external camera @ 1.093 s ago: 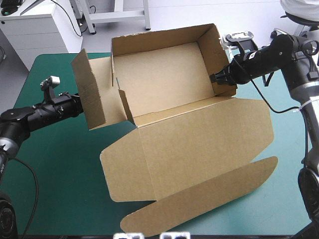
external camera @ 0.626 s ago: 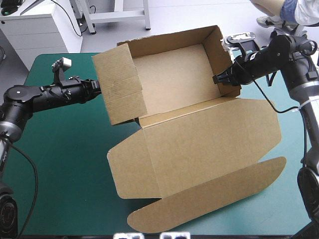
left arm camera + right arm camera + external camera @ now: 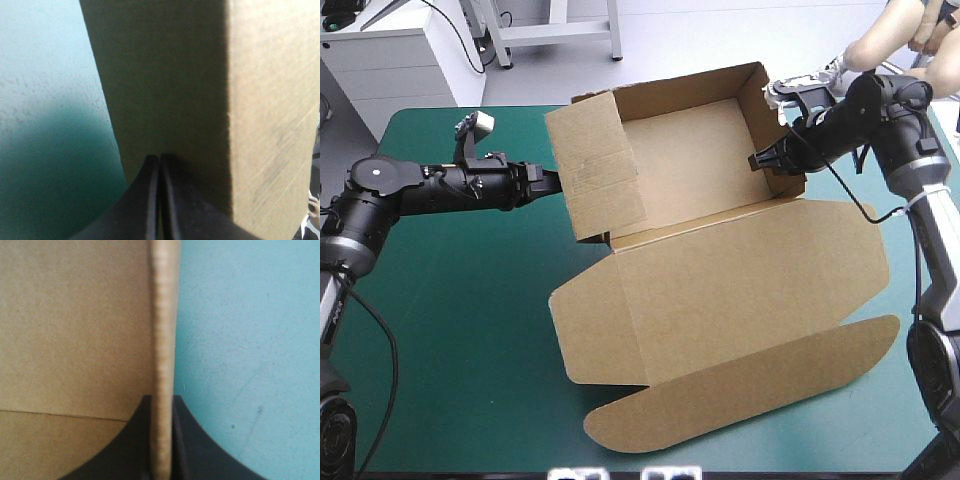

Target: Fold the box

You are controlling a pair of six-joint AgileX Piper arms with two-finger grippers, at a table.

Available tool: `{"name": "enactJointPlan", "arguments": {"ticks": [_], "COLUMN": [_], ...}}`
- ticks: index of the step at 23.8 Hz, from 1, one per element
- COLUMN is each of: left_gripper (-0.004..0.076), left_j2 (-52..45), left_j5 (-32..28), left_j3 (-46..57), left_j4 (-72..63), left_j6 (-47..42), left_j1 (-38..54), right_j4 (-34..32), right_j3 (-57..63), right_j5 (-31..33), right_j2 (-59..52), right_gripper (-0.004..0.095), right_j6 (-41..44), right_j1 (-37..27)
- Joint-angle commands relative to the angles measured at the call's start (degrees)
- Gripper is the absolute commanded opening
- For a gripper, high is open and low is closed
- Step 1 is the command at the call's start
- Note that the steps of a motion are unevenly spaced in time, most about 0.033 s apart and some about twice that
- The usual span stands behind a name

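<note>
So the box (image 3: 720,290) sat across the middle and right of the table (image 3: 450,330), tray end up by the far edge, lid (image 3: 750,270) lying flat toward the near edge. The right gripper (image 3: 760,160) had its black fingers nipped onto the tray's right wall (image 3: 772,120), board edge sandwiched between them, anchoring it I'd guess. The left gripper (image 3: 552,182) was closed tight on nothing, tip against the outside of the upright left wall panel (image 3: 595,180), probably shoving it inward for the tuck. The teal-green cover (image 3: 440,400) looked smooth, so that anchor made sense.
</note>
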Motion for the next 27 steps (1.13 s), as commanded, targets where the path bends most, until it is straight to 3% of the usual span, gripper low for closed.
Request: {"name": "enactJointPlan", "arguments": {"ticks": [1, 13, 15, 19, 21, 27], "left_gripper": [-0.0008, 0.0002, 0.0069, 0.0411, 0.0491, 0.0493], "left_j2": [-2.1, -2.0, -2.0, -2.0, -2.0, -1.9], "left_j5": [0.6, 0.6, 2.5, 2.8, 3.5, 3.1], "left_j3": [-1.9, -1.9, -1.9, -2.2, -2.2, -2.2], "left_j4": [-4.0, -5.1, -4.2, -5.4, -7.8, -9.2], "left_j6": [-0.3, -2.9, -0.9, -1.2, -1.3, -1.3], "left_j1": [-0.3, -0.3, -0.3, -0.3, -0.3, -0.3], "right_j4": [1.2, 0.0, -0.4, -2.5, -2.8, -2.8], "right_j3": [-1.6, -1.6, -1.6, -1.6, -1.6, -1.6], "right_j5": [-2.0, -1.8, -1.8, -1.8, -1.8, -1.6], "right_j2": [-2.7, -2.5, -2.5, -2.4, -2.4, -2.4], "right_gripper": [-0.0018, -0.0018, -0.0018, -0.0018, -0.0018, -0.0018], "right_j6": [0.4, 0.2, 0.2, 0.0, 0.0, 0.0], "right_j1": [-0.2, -0.2, -0.2, -0.2, -0.2, -0.2]}}
